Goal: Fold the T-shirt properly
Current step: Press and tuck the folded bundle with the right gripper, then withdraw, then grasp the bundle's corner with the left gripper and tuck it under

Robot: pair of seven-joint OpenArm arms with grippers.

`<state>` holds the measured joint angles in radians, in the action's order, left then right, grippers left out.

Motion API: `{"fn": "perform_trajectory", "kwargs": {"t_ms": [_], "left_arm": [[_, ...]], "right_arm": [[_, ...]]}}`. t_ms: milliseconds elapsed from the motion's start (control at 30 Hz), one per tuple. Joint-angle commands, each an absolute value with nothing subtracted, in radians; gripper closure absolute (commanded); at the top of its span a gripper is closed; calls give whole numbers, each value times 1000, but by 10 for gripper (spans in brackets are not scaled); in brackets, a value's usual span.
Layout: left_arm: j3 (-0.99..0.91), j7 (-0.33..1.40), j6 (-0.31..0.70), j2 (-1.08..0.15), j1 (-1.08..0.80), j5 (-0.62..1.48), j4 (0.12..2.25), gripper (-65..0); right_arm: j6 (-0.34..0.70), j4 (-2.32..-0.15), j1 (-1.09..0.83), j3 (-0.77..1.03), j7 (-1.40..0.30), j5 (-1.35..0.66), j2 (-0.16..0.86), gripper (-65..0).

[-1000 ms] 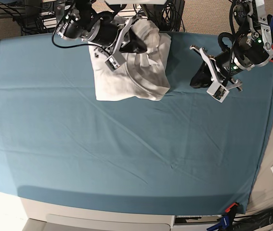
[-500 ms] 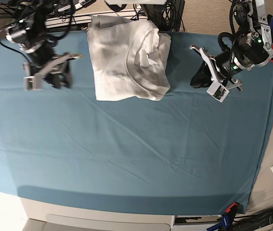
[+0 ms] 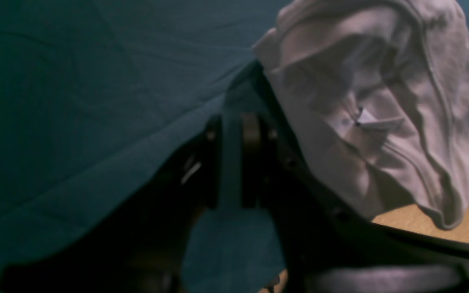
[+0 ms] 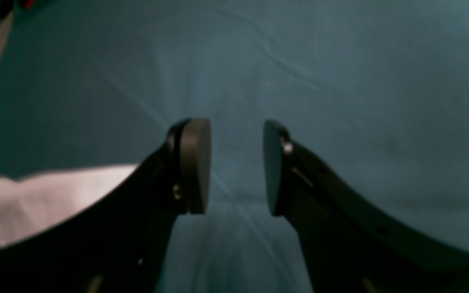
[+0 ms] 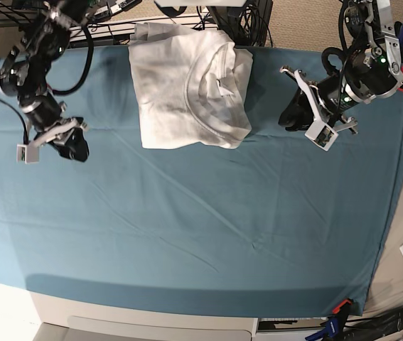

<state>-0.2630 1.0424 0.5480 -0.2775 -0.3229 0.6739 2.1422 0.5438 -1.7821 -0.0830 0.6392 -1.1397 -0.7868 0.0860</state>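
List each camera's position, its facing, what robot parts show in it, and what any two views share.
Base: overhead, looking down on the teal sheet; shows both arms, the folded T-shirt, the right gripper and the left gripper.
Left wrist: on the left arm, looking past its dark, blurred jaws at the T-shirt hanging over the table edge.
Right wrist: on the right arm, looking along the right gripper, jaws apart and empty, at bare sheet.
Shared: base and left wrist both show the T-shirt; all show the sheet.
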Motion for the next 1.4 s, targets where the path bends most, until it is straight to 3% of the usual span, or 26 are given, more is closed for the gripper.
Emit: {"fn": "perform_trajectory", "kwargs": {"t_ms": [0,133,300,433,667,700,833,1067,1367], "left_arm": [[-266,1021,551,-286,-319,688,2159,-100],[-266,1020,551,-286,-319,688,2159,-100],[-266,1020,551,-286,-319,679,2159,-100],[-266,1015,550,-286,-330,673,2159,-100],[-266,1028,550,-286,-356,673,2158,-113],[-266,1033,547,-286,-365,673,2158,-127],[-266,1051,512,-286,-417,675,2158,-205],[-265,1054,440,-285,-548,776,2158,-310],[-244,1026,399,-221,-618,850,2156,-311]], "right_arm": [[543,-1760,-59,636,-1126,-797,100,-221],[551,-1577,-1,585,-1190,-894,100,-221],[644,-1398,43,477,-1329,-1129,99,-221],[686,-1374,45,400,-1392,-1239,99,-221],[688,-1374,45,374,-1393,-1237,99,-218],[688,-1374,45,375,-1393,-1237,100,-199],[690,-1374,45,375,-1391,-1205,99,0],[698,-1374,45,374,-1389,-1204,99,0],[698,-1374,45,374,-1388,-1204,99,0]]}}
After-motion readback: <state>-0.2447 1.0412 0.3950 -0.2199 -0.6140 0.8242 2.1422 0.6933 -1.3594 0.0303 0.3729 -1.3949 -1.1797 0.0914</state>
